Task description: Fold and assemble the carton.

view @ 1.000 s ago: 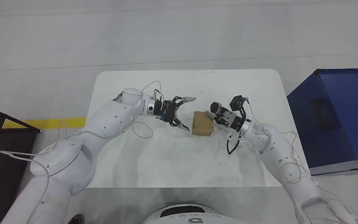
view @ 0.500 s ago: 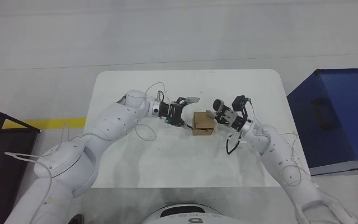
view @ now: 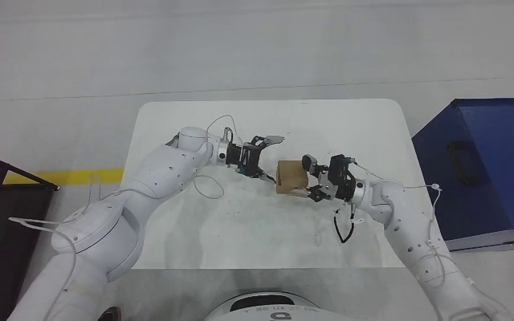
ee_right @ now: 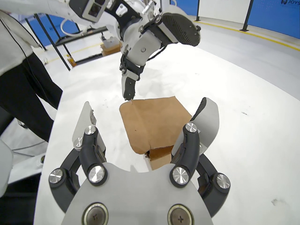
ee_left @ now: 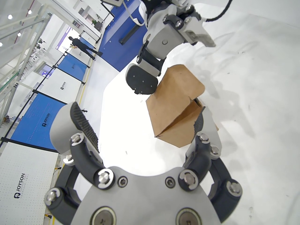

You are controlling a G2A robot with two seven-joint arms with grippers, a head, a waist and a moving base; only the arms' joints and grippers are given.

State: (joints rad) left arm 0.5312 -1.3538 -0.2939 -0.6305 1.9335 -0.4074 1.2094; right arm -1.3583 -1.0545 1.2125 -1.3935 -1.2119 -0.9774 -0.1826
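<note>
The small brown carton (view: 290, 176) stands on the white worktop (view: 241, 233) between the 2 end effectors. The left end effector (ee_left: 138, 120) is wide open and grips nothing. The carton is just ahead of it, and 1 of its fingertips (ee_right: 128, 92) seems to touch the corner of the top flap. The right end effector (ee_right: 146, 113) is also wide open and empty. The carton sits between its fingers, and I cannot tell if either pad really presses on the cardboard.

The top flap is bent over but the seam at the side is still gaping, so I judge the folding as not finished. The carton is light and nothing clamps it. If the left finger pushes on the flap before the right end effector braces the carton, the carton may slide or tip away. If the right fingers close too hard, the thin walls may be crushed. A flap that is let go too soon may spring open again. The 2 end effectors are also near each other and could collide.

Compared with 0.5 s ago, the right end effector has come forward to straddle the carton, while the left one and the carton are almost in the same place.
</note>
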